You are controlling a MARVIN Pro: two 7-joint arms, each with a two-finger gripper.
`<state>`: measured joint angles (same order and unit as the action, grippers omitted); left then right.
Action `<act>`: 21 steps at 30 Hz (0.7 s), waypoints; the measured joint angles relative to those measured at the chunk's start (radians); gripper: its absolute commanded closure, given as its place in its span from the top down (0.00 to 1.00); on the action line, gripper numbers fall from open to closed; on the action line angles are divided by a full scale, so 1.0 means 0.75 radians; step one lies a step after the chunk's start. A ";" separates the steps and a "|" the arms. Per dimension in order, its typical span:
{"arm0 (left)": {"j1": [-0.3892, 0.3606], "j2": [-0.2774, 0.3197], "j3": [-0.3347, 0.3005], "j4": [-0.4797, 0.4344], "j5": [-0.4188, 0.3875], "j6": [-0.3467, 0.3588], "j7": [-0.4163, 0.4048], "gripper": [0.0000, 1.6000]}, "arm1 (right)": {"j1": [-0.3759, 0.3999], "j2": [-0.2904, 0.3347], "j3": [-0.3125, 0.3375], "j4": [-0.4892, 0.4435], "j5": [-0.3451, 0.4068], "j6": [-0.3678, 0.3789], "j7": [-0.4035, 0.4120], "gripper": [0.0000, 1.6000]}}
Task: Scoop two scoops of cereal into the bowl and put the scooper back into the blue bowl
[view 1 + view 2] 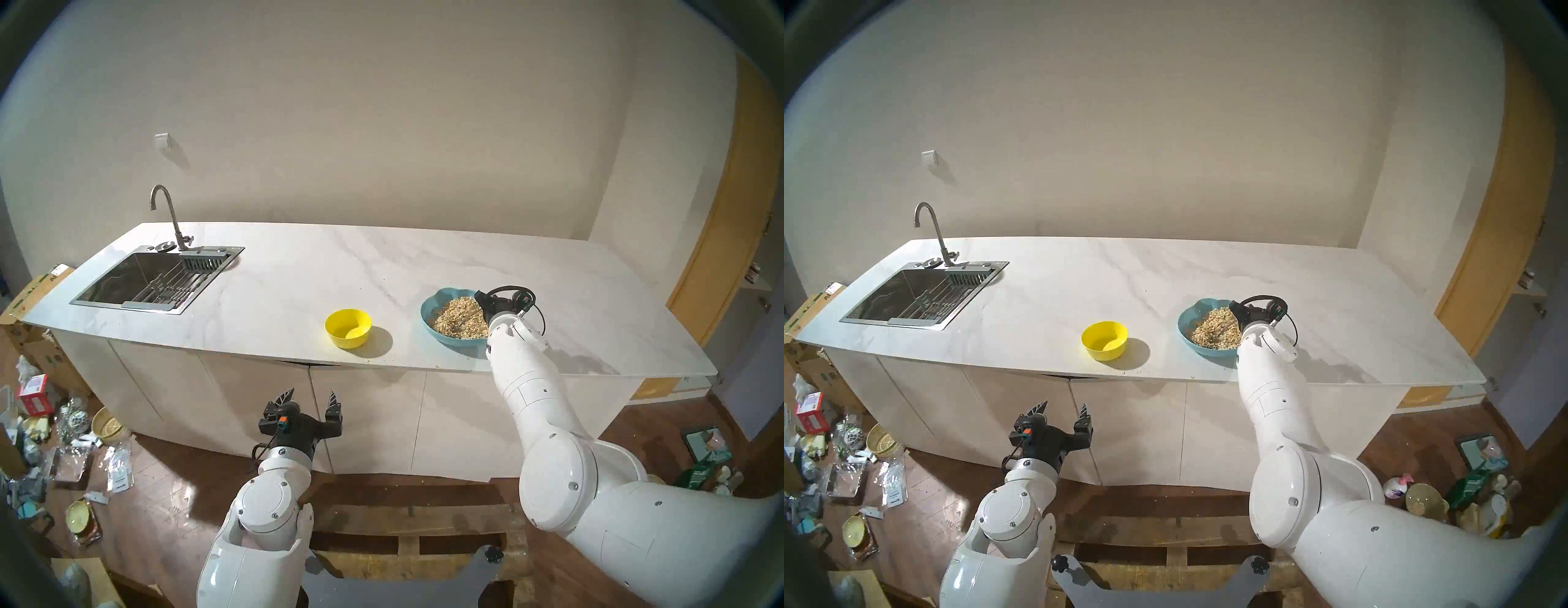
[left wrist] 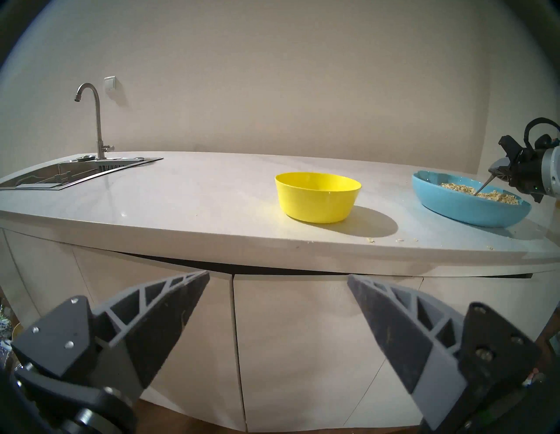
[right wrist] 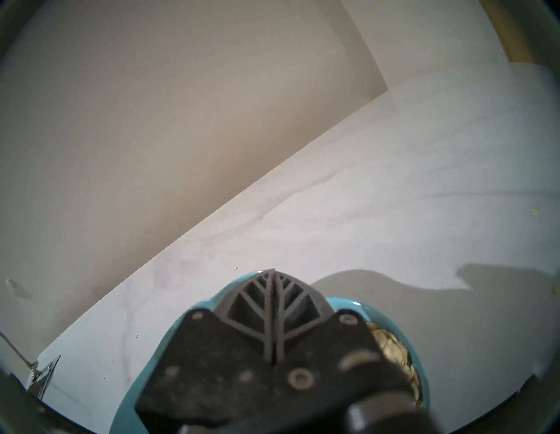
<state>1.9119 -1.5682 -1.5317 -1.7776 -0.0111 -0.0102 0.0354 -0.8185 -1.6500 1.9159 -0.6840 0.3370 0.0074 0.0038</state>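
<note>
The small yellow bowl (image 1: 348, 327) (image 1: 1104, 340) (image 2: 317, 197) stands near the counter's front edge; its inside looks bare. To its right the teal-blue wavy-rimmed bowl (image 1: 426, 316) (image 1: 1183, 327) (image 2: 472, 209) (image 3: 130, 403) holds a heap of beige cereal (image 1: 452, 318) (image 1: 1210, 331) (image 2: 454, 188) (image 3: 391, 348). My right gripper (image 1: 481, 302) (image 1: 1236, 309) (image 2: 497, 175) (image 3: 274, 272) is over that bowl's right rim, shut on the thin handle of the silver spoon (image 2: 482, 188) (image 1: 464, 323), whose head is down in the cereal. My left gripper (image 1: 309, 397) (image 1: 1062, 409) (image 2: 278, 282) is open and empty, below the counter front.
A steel sink (image 1: 140, 280) with a faucet (image 1: 167, 212) is at the counter's left end. A few stray flakes (image 2: 370, 240) lie by the counter's front edge. Clutter covers the floor at left (image 1: 63, 433) and right (image 1: 1471, 479). A wooden pallet (image 1: 407, 522) is below me.
</note>
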 measured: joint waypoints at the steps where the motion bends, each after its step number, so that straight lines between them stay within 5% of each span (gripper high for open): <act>1: 0.000 0.000 0.000 0.000 0.000 0.000 0.000 1.00 | 0.002 -0.002 0.006 0.003 0.005 0.005 -0.003 0.00; 21: 0.000 0.000 0.000 0.000 0.000 0.000 0.000 1.00 | 0.074 -0.015 0.103 0.075 0.096 0.087 -0.039 0.00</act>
<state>1.9118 -1.5682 -1.5317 -1.7773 -0.0111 -0.0102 0.0355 -0.7630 -1.6612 1.9929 -0.6275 0.4090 0.0729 -0.0254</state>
